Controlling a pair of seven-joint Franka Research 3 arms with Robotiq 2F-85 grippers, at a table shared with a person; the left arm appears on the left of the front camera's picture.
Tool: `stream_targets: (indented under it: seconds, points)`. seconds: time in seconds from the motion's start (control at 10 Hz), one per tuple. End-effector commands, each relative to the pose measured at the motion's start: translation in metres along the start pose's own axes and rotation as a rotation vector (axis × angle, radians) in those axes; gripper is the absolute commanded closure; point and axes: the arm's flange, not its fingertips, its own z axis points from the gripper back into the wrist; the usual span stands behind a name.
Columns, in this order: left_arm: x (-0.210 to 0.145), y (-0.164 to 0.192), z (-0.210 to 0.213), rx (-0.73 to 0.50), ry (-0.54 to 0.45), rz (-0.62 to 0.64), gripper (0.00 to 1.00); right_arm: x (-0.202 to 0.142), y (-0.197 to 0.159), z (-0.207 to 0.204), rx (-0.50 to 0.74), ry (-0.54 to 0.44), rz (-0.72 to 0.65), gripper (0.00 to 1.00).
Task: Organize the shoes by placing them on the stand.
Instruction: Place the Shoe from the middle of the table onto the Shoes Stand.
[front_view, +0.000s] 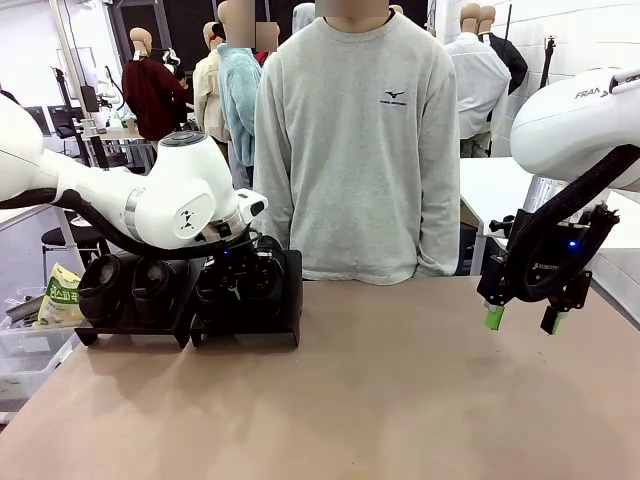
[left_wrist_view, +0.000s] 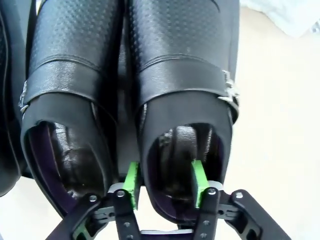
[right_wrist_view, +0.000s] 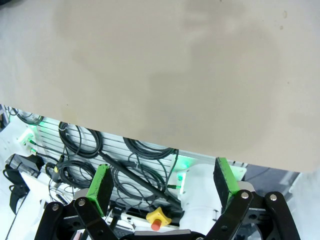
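A bare tan desk (front_view: 400, 390) is seen nearest. Above its right side the right hand (front_view: 521, 321) is held wide open, gripping nothing. At the far left, four black shoes (left_wrist_view: 75, 100) are counted on the stand (front_view: 190, 325). The left hand (left_wrist_view: 164, 180), partly open, straddles one shoe's heel wall. Behind, a person (front_view: 360, 150) stands.

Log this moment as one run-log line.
left gripper: jaws part open astride heel wall of right-hand shoe on stand | right gripper: open, empty, above table | stage: releasing shoe
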Motion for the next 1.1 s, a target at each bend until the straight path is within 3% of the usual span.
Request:
stream_targets:
  seconds: [0.0, 1.0]
  points:
    - [0.003, -0.003, 0.010, -0.004, 0.031, -0.022, 0.00, -0.001, 0.000, -0.001, 0.003, 0.006, -0.001, 0.00]
    - [0.000, -0.003, 0.003, -0.002, 0.003, -0.009, 0.00, -0.001, 0.000, -0.001, 0.003, 0.006, -0.001, 0.00]
